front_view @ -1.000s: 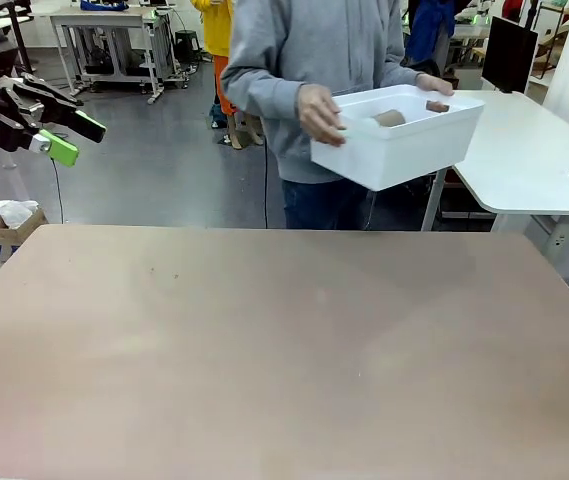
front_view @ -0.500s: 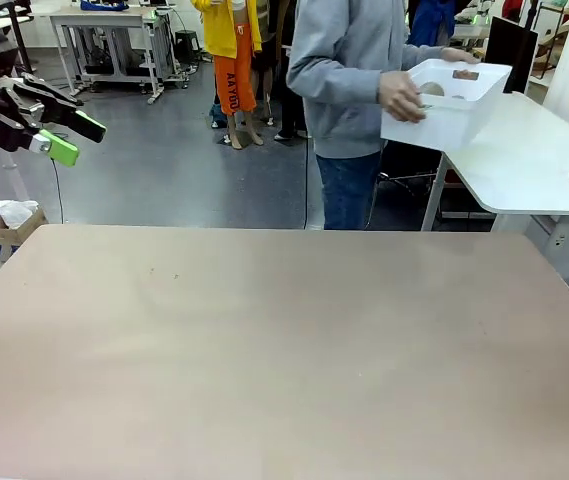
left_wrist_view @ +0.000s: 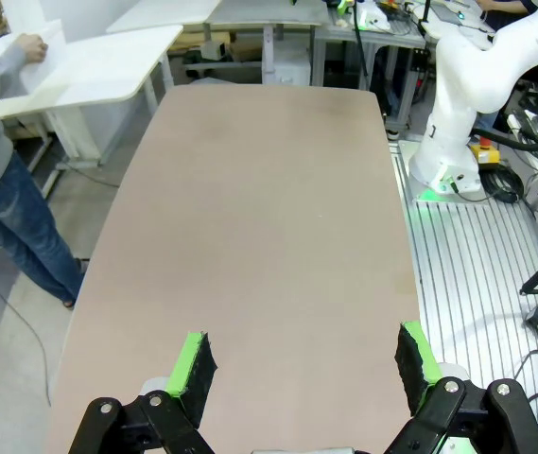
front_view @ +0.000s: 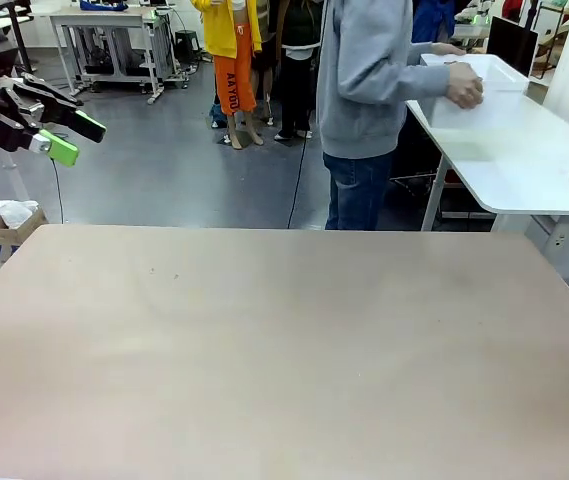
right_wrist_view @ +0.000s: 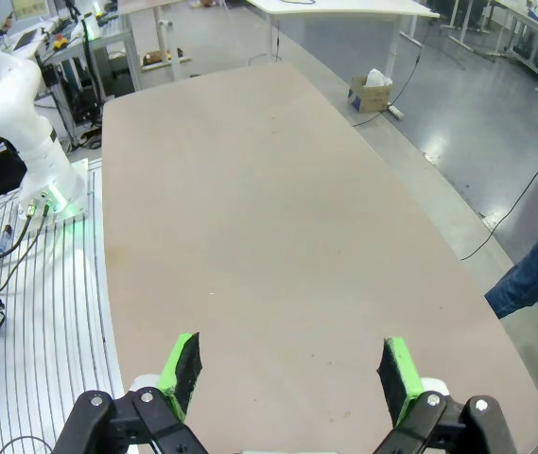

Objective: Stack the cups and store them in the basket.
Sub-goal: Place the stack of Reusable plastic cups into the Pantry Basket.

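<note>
— Where is the white rectangular plastic basket [front_view: 469, 95] now?

— On the white side table [front_view: 524, 160] behind the far right corner of my beige tabletop [front_view: 274, 340]. It sits at that table's far end, and the person in the grey sweatshirt [front_view: 369, 70] has a hand [front_view: 464, 85] on its near wall. It stands upright with its mouth up; I cannot tell what lies inside it, or which way its long axis runs.

— And your pincers?

— My left gripper [left_wrist_view: 302, 364] hangs above my tabletop's left edge, green pads spread wide, holding nothing. My right gripper [right_wrist_view: 287, 369] is the same over the right edge: fully apart and empty.
</note>
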Robot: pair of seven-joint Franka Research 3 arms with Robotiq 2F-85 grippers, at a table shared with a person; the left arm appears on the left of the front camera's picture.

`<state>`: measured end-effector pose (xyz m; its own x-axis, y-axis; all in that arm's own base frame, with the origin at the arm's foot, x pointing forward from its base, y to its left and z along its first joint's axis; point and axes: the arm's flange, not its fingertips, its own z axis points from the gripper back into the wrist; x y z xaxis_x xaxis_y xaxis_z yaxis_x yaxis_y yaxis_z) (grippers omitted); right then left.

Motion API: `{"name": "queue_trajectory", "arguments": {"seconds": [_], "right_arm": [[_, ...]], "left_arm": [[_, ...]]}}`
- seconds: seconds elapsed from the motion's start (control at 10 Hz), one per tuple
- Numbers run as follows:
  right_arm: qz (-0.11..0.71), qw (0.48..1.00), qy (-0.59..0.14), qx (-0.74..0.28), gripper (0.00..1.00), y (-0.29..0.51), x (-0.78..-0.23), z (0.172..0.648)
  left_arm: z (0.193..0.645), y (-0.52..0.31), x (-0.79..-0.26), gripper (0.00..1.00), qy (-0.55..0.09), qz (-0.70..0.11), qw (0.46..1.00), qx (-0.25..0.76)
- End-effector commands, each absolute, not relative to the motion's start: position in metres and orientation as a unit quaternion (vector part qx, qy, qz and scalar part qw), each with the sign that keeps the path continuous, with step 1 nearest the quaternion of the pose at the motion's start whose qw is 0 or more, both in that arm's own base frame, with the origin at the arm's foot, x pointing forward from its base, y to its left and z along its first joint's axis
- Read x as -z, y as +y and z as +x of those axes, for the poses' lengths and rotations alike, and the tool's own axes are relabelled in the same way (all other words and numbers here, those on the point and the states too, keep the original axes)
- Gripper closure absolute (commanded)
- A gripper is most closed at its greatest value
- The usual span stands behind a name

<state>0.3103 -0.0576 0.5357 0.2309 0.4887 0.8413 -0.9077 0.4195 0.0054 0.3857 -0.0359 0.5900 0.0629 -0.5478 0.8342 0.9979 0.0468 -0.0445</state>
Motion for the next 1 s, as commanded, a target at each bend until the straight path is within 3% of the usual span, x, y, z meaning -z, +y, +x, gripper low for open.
{"name": "queue_trajectory", "arguments": {"seconds": [0.0,0.9], "right_arm": [[0.262,0.733,-0.41,-0.474,0.0,-0.0579,-0.5367,0.3116],[0.262,0.733,-0.41,-0.474,0.0,-0.0579,-0.5367,0.3116]], "left_arm": [[0.3851,-0.0358,-0.5935,0.0,-0.324,-0.343,0.646,0.599],[0.3851,-0.0358,-0.5935,0.0,-0.324,-0.343,0.646,0.599]]}}
